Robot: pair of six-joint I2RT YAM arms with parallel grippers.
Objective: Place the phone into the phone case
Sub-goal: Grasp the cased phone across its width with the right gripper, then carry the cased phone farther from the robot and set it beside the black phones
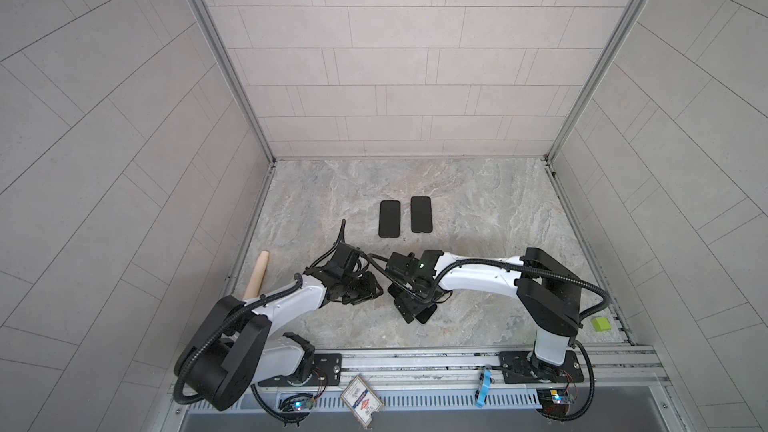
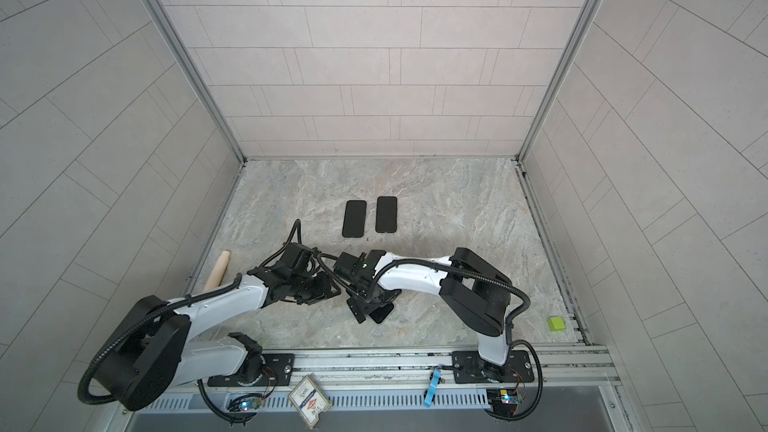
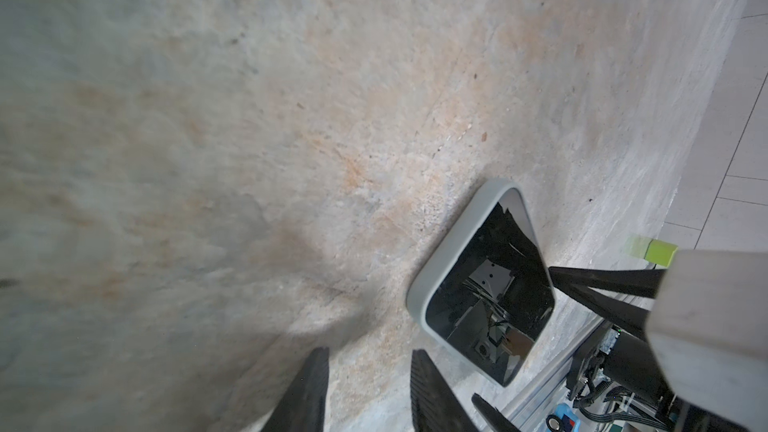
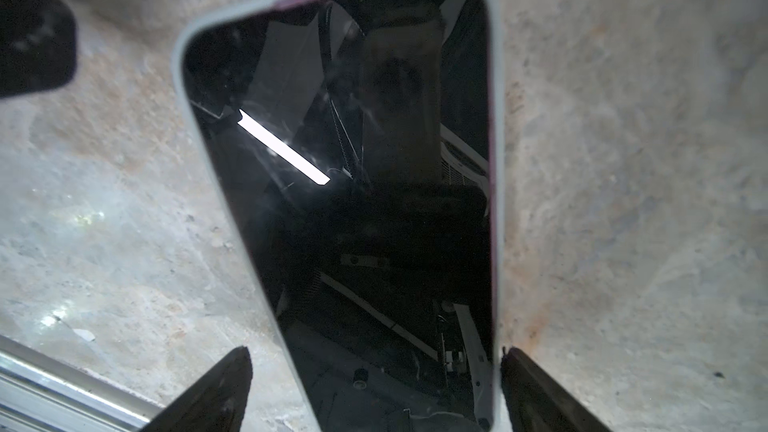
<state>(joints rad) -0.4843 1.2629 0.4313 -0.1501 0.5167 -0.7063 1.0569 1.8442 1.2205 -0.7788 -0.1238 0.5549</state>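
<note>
Phone [image 4: 353,222] in case [image 4: 498,160]: we judge it stiff, glass slippery; grip long edges. Right fingers [image 4: 216,396] straddle it, wide; left fingers [image 3: 305,396] ajar, empty.

A glossy black phone [image 4: 353,222] is gleaming inside a pale grey rubbery case [image 3: 455,243] on a grey-tan marbled stone tabletop [image 3: 249,118].

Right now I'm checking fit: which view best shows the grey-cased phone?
Right wrist: the phone fills it, grey case rim clear. Left wrist shows one end; both top views, a corner under the right gripper.
</note>
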